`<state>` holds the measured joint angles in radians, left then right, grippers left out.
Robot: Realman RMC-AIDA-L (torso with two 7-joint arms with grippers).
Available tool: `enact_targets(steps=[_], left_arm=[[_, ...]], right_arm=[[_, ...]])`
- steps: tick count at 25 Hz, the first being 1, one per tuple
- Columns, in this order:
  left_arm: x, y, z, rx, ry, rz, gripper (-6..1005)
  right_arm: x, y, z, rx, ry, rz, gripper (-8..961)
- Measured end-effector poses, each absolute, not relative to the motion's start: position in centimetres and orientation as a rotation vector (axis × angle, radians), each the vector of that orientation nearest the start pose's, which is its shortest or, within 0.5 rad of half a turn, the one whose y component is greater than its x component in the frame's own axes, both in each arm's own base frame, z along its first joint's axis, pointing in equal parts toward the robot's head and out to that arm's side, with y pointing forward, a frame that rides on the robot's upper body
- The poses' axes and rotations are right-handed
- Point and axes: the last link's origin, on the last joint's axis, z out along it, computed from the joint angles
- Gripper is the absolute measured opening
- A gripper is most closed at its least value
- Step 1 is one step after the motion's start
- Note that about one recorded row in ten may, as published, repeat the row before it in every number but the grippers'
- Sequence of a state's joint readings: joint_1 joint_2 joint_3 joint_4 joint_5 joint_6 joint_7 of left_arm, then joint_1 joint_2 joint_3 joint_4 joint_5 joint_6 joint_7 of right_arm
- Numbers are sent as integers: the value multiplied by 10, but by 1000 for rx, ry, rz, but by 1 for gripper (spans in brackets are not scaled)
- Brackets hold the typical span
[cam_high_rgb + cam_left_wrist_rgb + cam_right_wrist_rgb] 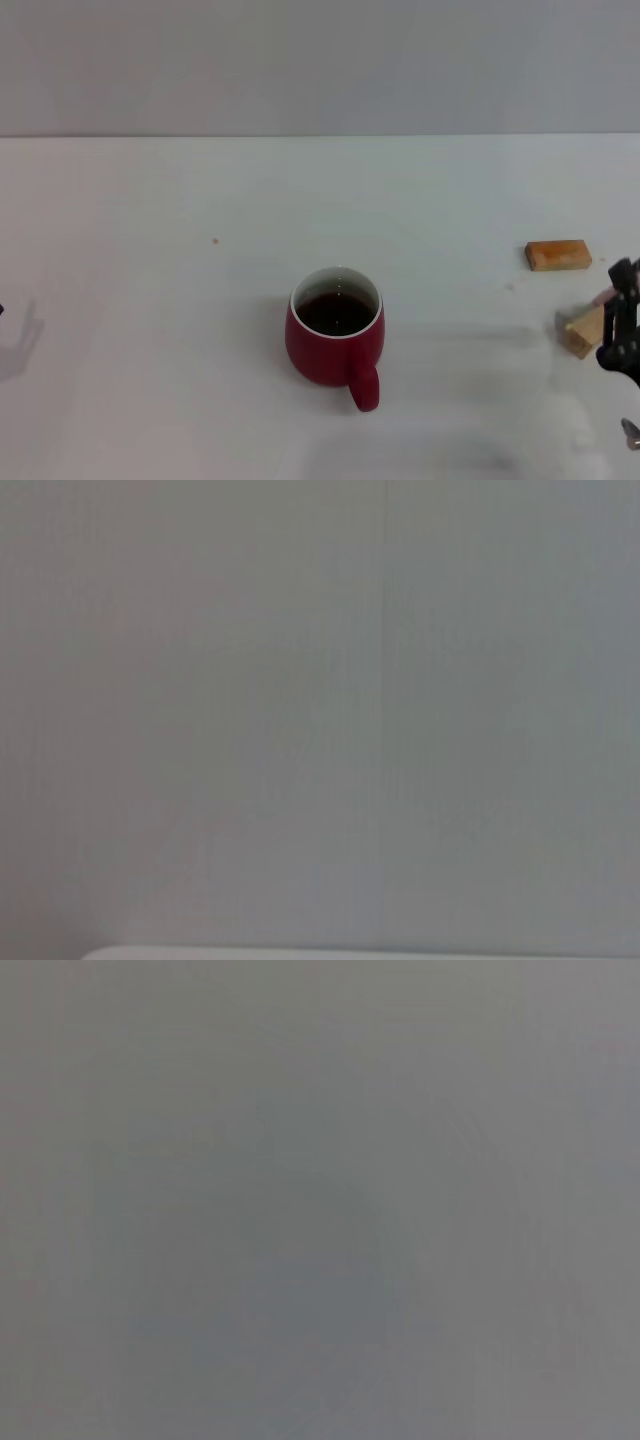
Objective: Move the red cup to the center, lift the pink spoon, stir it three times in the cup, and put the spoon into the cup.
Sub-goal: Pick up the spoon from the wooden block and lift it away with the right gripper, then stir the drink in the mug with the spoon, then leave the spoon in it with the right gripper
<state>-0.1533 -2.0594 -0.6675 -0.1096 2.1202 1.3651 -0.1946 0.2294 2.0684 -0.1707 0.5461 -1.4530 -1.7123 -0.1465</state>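
Your red cup (335,338) sits low in the centre of the head view, handle toward the bottom edge, dark liquid inside. Your right gripper (622,330) is at the right edge beside a tan wooden block (583,331), a trace of the pink spoon (604,297) showing at it; whether its pincer is open or closed, you cannot tell.

An orange and a tan wooden block (558,255) (584,331) lie near the white table's (150,250) right edge.

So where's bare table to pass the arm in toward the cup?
Table is bare left of the cup, behind it, and between it and the blocks. The right edge is crowded: orange block, tan block, spoon and right gripper close together there.
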Motion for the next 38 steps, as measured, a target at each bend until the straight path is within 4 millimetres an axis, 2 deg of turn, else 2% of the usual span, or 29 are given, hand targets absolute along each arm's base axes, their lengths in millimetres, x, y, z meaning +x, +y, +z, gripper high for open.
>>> enact_targets(steps=[2,8,17,22,27,38], left_arm=[[-397,219,11,-1448,-613,-612,852],[-396,218,11,-1446,-609,-618,852],[-398,215,11,-1442,-614,-613,852],[-398,214,12,-1434,-614,-615,852],[-398,214,12,-1431,-615,-616,852],[-398,214,12,-1430,-615,-616,852]], right_arm=[[276,196,-56,-1548,449,987,91],[261,195,-58,-1563,426,1075,88],[222,182,-55,-1567,346,1336,88],[206,188,-59,-1616,329,1435,88],[199,201,-70,-1696,358,1439,87],[198,211,-89,-1808,408,1353,86]])
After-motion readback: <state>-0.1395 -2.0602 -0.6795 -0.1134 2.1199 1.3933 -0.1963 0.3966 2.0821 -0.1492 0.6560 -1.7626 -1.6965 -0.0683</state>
